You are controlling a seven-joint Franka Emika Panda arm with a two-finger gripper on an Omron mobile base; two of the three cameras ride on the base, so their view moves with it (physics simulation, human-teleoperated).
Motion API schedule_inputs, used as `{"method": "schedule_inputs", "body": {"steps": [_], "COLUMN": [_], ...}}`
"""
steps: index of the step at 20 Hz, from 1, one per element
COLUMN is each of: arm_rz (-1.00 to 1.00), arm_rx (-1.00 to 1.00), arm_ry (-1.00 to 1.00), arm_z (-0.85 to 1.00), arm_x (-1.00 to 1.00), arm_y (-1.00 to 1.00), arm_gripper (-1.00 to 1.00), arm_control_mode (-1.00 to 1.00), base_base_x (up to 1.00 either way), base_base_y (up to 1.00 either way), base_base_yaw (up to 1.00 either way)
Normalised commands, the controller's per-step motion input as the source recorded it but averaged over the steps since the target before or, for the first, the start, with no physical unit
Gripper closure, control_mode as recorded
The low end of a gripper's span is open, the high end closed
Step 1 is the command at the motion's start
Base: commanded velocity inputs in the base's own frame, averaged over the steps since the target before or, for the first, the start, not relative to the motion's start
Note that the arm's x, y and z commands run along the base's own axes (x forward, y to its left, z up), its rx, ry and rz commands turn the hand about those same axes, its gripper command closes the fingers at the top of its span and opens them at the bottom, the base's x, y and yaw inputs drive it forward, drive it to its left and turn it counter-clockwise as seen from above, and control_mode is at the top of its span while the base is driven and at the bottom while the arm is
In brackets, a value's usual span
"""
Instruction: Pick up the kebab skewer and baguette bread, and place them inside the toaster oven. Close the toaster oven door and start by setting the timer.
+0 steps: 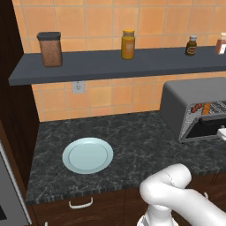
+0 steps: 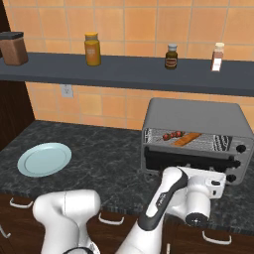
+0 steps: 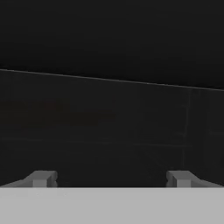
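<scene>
The grey toaster oven (image 2: 198,116) stands on the right of the counter, and I also see the toaster oven (image 1: 190,95) from its left side. On its wire rack lie the kebab skewer (image 2: 171,135) and, to its right, the orange-brown baguette bread (image 2: 187,139). The dark glass toaster oven door (image 2: 188,159) leans outward, partly open. My white hand (image 2: 201,187) is right in front of the door, just below it. In the hand view my gripper (image 3: 110,179) is open, fingertips (image 3: 41,178) wide apart, empty, and very close to the dark glass (image 3: 109,122).
Dark knobs (image 2: 241,149) sit on the oven's right front. A pale blue plate (image 1: 87,155) lies bare on the left of the dark counter (image 1: 132,132). A grey shelf (image 2: 124,72) above carries several jars and bottles. Drawers run below the counter edge.
</scene>
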Motion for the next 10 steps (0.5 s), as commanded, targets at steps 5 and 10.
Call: {"method": "schedule_inputs", "body": {"steps": [5, 10], "arm_rz": [0.0, 0.0], "arm_rx": [0.0, 0.0], "arm_ry": [0.0, 0.0], "arm_z": [0.18, 0.0], "arm_x": [0.47, 0.04], "arm_y": [0.01, 0.0], "arm_gripper": [-1.0, -1.0], "arm_control_mode": [-1.0, -1.0], "base_base_x": [0.0, 0.0], "base_base_y": [0.0, 0.0], "base_base_yaw": [0.0, 0.0]}}
